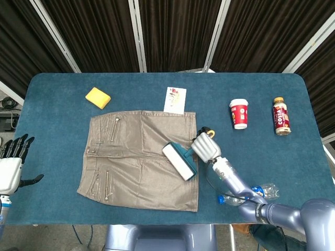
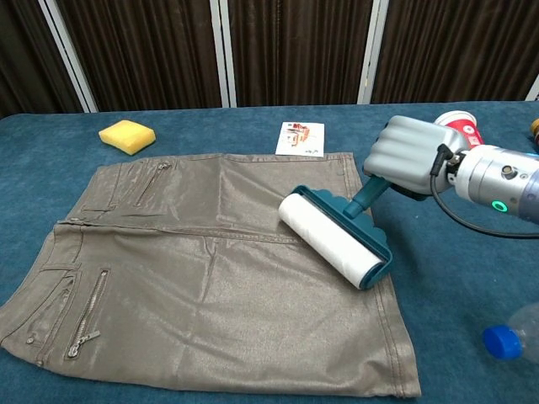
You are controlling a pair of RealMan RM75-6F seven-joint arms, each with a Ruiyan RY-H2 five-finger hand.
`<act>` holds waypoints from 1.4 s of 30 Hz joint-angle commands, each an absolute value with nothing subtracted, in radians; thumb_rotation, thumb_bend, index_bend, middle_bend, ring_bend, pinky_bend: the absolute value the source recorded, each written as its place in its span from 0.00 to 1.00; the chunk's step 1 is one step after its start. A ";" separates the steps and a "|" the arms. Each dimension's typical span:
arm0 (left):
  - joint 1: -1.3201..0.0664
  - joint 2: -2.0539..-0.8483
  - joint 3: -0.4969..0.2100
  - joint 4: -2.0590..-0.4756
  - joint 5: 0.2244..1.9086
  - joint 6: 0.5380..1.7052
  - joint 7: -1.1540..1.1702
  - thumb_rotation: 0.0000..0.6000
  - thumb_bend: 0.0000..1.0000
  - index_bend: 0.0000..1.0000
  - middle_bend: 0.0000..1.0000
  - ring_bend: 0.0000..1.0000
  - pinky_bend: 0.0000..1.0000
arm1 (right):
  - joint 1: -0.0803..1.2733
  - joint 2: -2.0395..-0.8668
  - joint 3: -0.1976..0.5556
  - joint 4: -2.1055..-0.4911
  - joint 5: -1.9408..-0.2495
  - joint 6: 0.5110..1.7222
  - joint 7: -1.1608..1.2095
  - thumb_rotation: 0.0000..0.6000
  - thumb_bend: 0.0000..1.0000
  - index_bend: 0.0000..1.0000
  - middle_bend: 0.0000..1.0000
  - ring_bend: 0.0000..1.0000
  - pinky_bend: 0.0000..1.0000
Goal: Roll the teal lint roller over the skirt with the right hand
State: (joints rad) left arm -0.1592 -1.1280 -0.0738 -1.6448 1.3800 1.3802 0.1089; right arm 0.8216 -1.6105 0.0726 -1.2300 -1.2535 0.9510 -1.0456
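Note:
A taupe skirt (image 1: 137, 157) (image 2: 194, 269) with zip pockets lies flat on the blue table. The teal lint roller (image 1: 179, 160) (image 2: 335, 237), with its white roll, rests on the skirt near its right edge. My right hand (image 1: 205, 146) (image 2: 409, 158) grips the roller's teal handle from the right, just past the skirt's edge. My left hand (image 1: 11, 166) hangs off the table's left edge, fingers spread and holding nothing; the chest view does not show it.
A yellow sponge (image 1: 98, 98) (image 2: 127, 135) and a small card (image 1: 175, 99) (image 2: 301, 138) lie behind the skirt. A red cup (image 1: 239, 113) (image 2: 461, 135) and a brown bottle (image 1: 281, 116) sit at the right. A water bottle (image 1: 251, 193) (image 2: 517, 335) lies near the front right.

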 commanded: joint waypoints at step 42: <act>-0.162 -1.128 -0.066 -1.633 1.377 1.369 0.097 1.00 0.00 0.00 0.00 0.00 0.00 | 0.839 -1.644 0.032 -1.349 -1.200 1.033 -1.290 1.00 0.90 0.53 0.53 0.41 0.41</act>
State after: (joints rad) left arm -0.1623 -1.1275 -0.0669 -1.6332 1.3776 1.3686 0.0945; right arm 0.8487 -1.6646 0.0357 -1.3750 -1.1968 1.0181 -1.2974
